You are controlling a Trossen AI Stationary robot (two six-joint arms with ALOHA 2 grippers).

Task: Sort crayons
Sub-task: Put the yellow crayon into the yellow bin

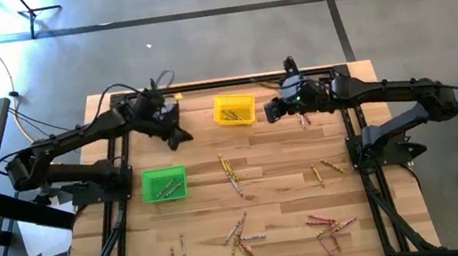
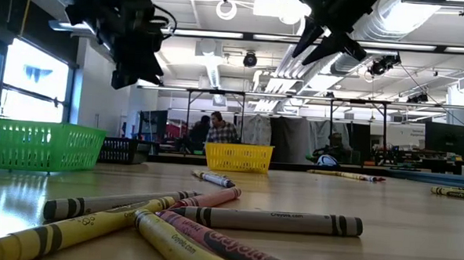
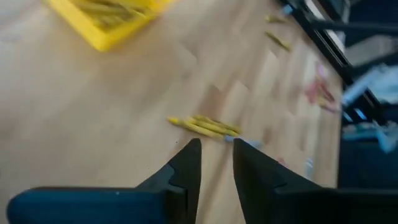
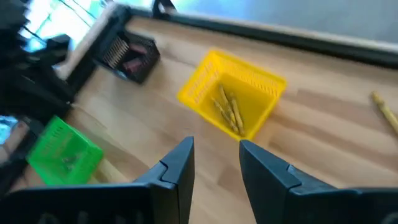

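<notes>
Crayons lie scattered on the wooden table: yellow ones point(image 1: 231, 174) near the middle, red ones point(image 1: 324, 227) at the near right, mixed ones point(image 1: 239, 234) near the front edge. More lie in the yellow bin point(image 1: 234, 109) and the green bin point(image 1: 164, 185). My left gripper point(image 1: 181, 137) hangs nearly closed above bare table, left of the yellow bin; its wrist view shows yellow crayons point(image 3: 205, 126) beyond its fingers point(image 3: 186, 165). My right gripper point(image 1: 271, 111) hovers open just right of the yellow bin point(image 4: 233, 99), nothing between its fingers.
A black bin point(image 4: 130, 56) stands at the far left corner, mostly under my left arm in the high view. A few crayons point(image 1: 175, 254) lie at the near left and others point(image 1: 324, 168) at the right. Black frame rails run along both sides.
</notes>
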